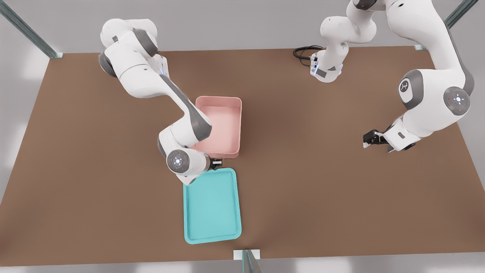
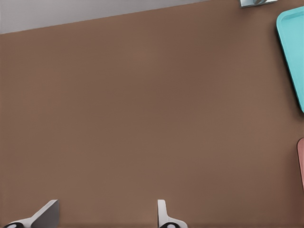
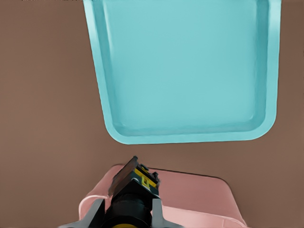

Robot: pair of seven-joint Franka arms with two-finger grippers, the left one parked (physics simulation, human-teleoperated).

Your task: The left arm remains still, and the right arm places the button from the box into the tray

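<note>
Near the table's front edge: shallow teal plastic tray (image 1: 212,212), bare. Just behind its back rim: black two-finger tool (image 3: 134,199) clamped on the tiny yellow-capped dark push-button (image 3: 142,178), above the tall-walled pink plastic box (image 1: 227,125). Best carried forward over the tray's middle, lowered, then released.

On the table (image 1: 75,170), the box (image 1: 221,127) lay just behind the tray (image 1: 212,206), the gripper (image 1: 215,163) with the button (image 3: 142,178) between them.
</note>
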